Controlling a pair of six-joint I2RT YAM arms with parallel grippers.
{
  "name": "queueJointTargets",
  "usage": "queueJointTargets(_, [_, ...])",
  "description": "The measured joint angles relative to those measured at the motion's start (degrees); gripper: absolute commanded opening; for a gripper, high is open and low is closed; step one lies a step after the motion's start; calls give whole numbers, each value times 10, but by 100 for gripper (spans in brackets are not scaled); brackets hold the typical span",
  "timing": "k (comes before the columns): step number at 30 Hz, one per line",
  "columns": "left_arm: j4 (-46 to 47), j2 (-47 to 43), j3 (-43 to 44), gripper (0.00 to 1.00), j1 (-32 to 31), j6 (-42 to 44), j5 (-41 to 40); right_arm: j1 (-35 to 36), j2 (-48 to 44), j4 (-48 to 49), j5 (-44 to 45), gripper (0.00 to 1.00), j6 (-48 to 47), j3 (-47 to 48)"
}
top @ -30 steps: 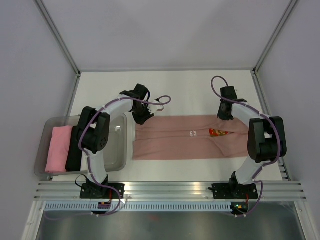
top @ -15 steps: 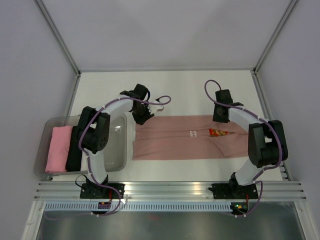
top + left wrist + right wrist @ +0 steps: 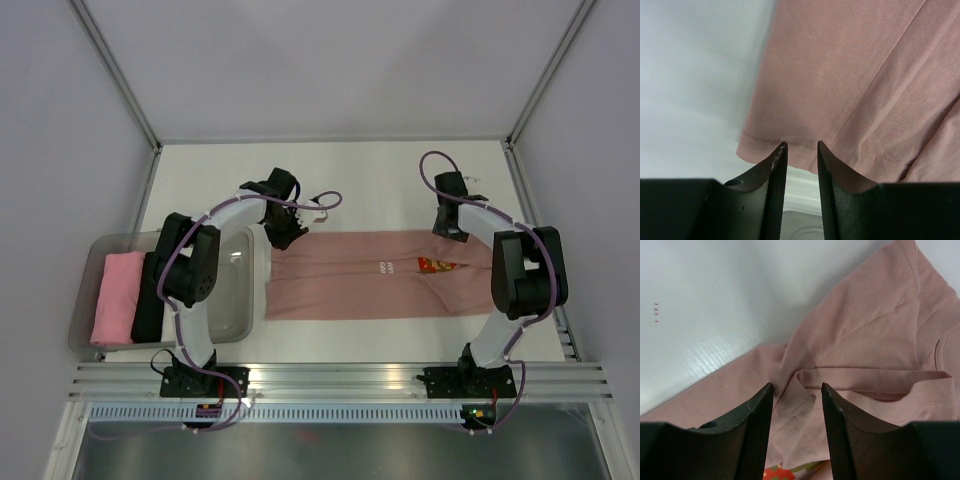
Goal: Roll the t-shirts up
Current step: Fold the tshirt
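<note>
A dusty salmon-pink t-shirt (image 3: 370, 290) lies flat across the table, folded into a long band, with a small red print (image 3: 436, 265) towards its right end. My left gripper (image 3: 283, 238) sits low at the band's far-left corner. In the left wrist view its tips (image 3: 801, 145) stand a little apart at the stitched hem of the t-shirt (image 3: 850, 75), with the cloth's edge and white table showing between them. My right gripper (image 3: 450, 228) hovers over the far-right part. Its jaws (image 3: 797, 386) are open above a folded-in sleeve of the t-shirt (image 3: 865, 340), gripping nothing.
A clear plastic bin (image 3: 235, 250) stands at the left, holding a bright pink roll (image 3: 117, 297) and a black roll (image 3: 150, 297). Metal frame posts and grey walls close in the white table on three sides.
My right gripper has gone from shut to open, letting go of the cloth, and its wrist shifted slightly over the shirt's right end. The left arm has stayed put.
</note>
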Motion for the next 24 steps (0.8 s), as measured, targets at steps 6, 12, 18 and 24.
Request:
queueJointTargets(6, [0,0,0,36,0,-1,0,-9,21,0,1,32,13,0])
queueJointTargets(12, [0,0,0,36,0,-1,0,-10,20,2,-1,15,17,1])
queueJointTargets(18, [0,0,0,36,0,-1,0,-10,10,2,-9,7,17,0])
queueJointTargets(24, [0,0,0,36,0,-1,-1,3,-21,2,-12,5,3,-13])
